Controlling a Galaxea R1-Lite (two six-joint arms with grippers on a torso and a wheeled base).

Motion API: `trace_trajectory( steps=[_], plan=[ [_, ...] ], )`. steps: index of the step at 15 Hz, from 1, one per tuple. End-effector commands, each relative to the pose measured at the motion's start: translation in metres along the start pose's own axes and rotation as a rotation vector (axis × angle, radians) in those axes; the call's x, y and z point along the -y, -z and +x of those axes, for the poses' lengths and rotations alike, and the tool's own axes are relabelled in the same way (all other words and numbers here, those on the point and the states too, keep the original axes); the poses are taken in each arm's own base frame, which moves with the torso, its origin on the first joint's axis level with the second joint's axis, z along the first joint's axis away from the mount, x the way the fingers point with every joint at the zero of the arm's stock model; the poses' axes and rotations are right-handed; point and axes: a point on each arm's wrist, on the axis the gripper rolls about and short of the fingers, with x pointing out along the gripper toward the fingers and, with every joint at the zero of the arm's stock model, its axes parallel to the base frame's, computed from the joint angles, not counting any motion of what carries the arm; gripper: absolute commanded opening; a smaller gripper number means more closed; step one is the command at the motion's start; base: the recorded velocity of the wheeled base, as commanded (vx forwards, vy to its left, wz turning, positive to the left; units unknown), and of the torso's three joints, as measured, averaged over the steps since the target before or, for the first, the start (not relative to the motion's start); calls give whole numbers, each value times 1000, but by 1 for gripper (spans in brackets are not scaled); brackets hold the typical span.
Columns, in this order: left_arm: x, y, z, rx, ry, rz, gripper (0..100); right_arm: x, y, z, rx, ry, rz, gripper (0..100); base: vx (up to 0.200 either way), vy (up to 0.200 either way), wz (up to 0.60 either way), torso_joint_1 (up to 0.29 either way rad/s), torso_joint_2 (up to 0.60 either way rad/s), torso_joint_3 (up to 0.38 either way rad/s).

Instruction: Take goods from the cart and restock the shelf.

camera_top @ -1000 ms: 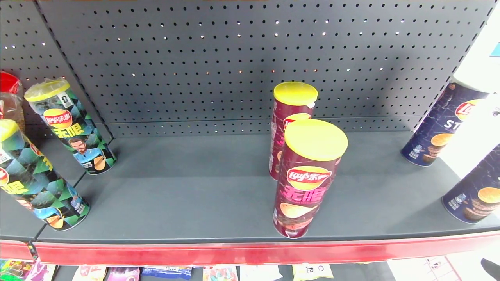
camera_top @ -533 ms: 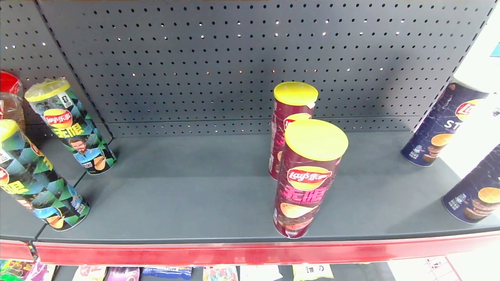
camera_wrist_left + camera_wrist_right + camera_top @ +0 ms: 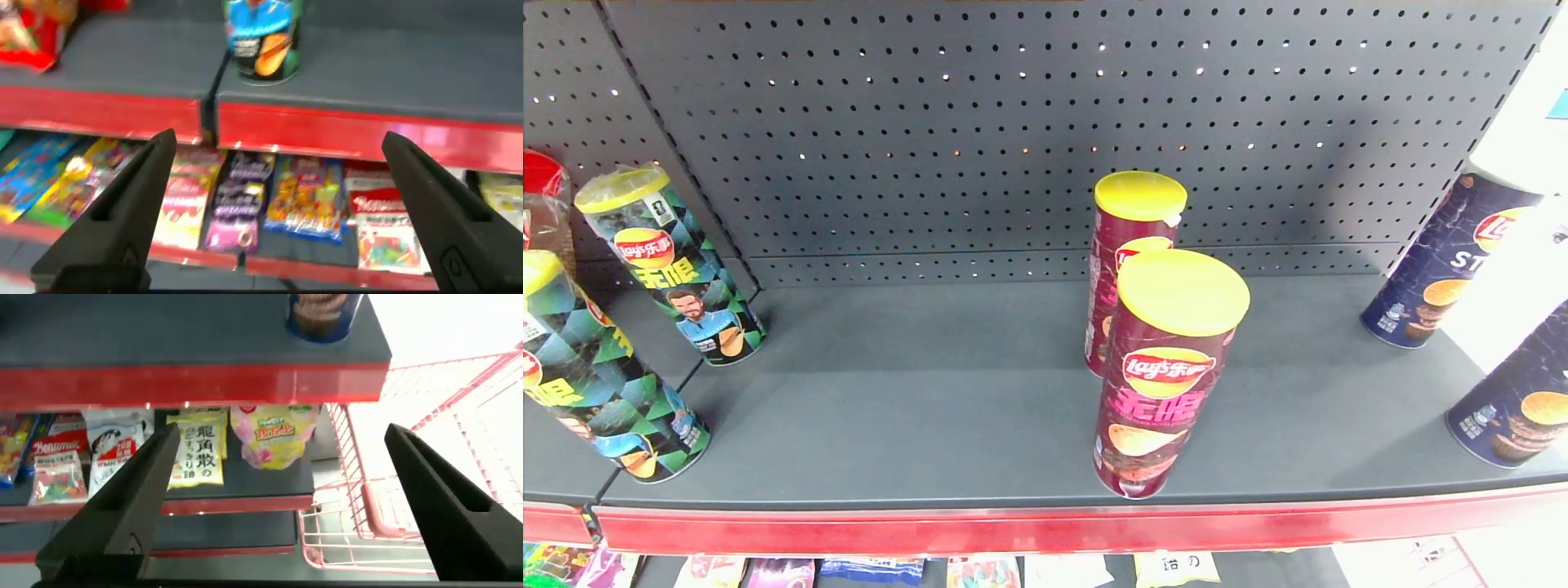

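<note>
Two maroon chip cans stand upright on the grey shelf [image 3: 931, 392], right of its middle. The near can [image 3: 1160, 384] is close to the red front edge, and the far can [image 3: 1131, 220] is just behind it, near the perforated back panel. Two green patterned cans [image 3: 674, 261] stand at the left end and two dark blue cans [image 3: 1445, 269] at the right end, all well apart from the maroon pair. The red wire cart [image 3: 368, 518] is to the right, below shelf level. The left claw [image 3: 278, 137] is spread wide and holds nothing. The right claw [image 3: 282, 429] is also spread and empty. Both face the snack bags [image 3: 245, 204] on the lower shelf.
</note>
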Motion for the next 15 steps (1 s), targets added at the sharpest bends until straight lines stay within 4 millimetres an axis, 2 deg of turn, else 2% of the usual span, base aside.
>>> trace_trajectory(
  steps=[1, 2, 4, 6, 8, 10, 15],
  plan=[
    [0, 7, 2, -39, 15, 1, 100, -2, 16, 1, 85, -44, -6, 100, 0, 0, 0, 0, 0, 0],
    [0, 7, 2, -38, 15, 1, 100, -4, 21, 8, 123, -126, -34, 100, 0, 0, 0, 0, 0, 0],
    [0, 7, 2, -38, 9, 1, 100, -5, 32, 20, 162, -138, -55, 100, 0, 0, 0, 0, 0, 0],
    [1, 7, 2, -39, 33, 0, 100, -5, 32, 21, 177, -102, -9, 100, 0, 0, 0, 0, 0, 0],
    [-1, 8, -1, -2, 191, 14, 100, -3, 33, 22, 171, -28, 28, 100, 0, 0, 0, 0, 0, 0],
    [-1, 8, -2, 11, 181, 9, 100, -4, 40, 26, 162, -43, -4, 100, 0, 0, 0, 0, 0, 0],
    [-2, 9, -5, 47, 154, 9, 100, -4, 40, 26, 170, -47, 48, 100, 0, 0, 0, 0, 0, 0]
  ],
)
